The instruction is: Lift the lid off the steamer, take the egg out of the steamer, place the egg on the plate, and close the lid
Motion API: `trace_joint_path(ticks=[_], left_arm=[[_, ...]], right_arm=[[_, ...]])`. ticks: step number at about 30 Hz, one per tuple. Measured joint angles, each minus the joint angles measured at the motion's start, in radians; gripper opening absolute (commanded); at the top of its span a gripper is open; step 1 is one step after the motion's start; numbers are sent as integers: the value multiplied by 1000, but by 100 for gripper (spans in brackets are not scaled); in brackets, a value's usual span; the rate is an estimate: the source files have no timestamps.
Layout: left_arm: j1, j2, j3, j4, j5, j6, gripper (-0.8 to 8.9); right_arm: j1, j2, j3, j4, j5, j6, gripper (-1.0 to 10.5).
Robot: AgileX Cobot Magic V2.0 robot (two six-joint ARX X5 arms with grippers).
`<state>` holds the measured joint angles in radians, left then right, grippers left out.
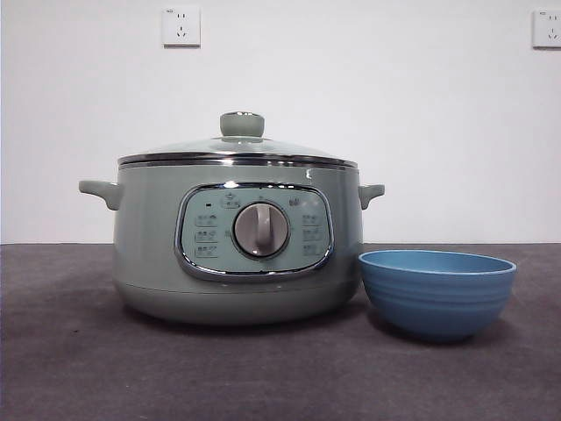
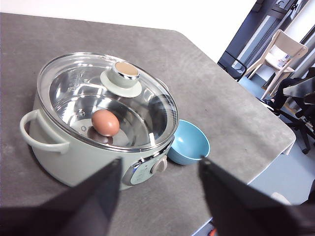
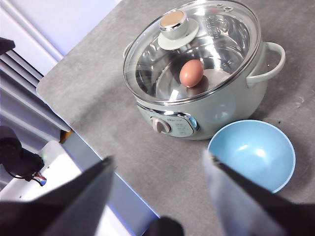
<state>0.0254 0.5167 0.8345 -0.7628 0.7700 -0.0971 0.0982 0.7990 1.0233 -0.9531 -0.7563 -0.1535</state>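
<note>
No step is done yet: the lid (image 1: 237, 151) sits closed on the steamer (image 1: 149, 254), the egg (image 2: 105, 122) inside on the pot's floor. The plate (image 1: 436, 292) stands empty just beside the steamer on the counter (image 1: 70, 368). Next, 1 tool must descend onto the pale knob (image 2: 126, 73), probably the nearer one. The left tool (image 2: 160, 172) and right tool (image 3: 160, 164) hang high, both jaws spread apart.

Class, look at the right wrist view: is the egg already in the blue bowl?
No, the egg lies inside the steamer under the lid; the bowl holds nothing.
</note>
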Motion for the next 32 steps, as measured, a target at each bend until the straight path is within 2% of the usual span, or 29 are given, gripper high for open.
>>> trace_joint_path(ticks=[8, 16, 25, 29, 32], left_arm=[[-9, 73, 31, 53, 16, -7, 526], [-103, 261, 196, 130, -7, -10, 525], [-321, 537, 380, 167, -235, 51, 525], [-407, 649, 414, 256, -353, 81, 524], [-443, 727, 417, 335, -405, 95, 524]], right_arm=[[0, 0, 0, 0, 0, 5, 568], [0, 0, 0, 0, 0, 5, 568], [0, 0, 0, 0, 0, 5, 568], [0, 0, 0, 0, 0, 5, 568], [0, 0, 0, 0, 0, 6, 568]])
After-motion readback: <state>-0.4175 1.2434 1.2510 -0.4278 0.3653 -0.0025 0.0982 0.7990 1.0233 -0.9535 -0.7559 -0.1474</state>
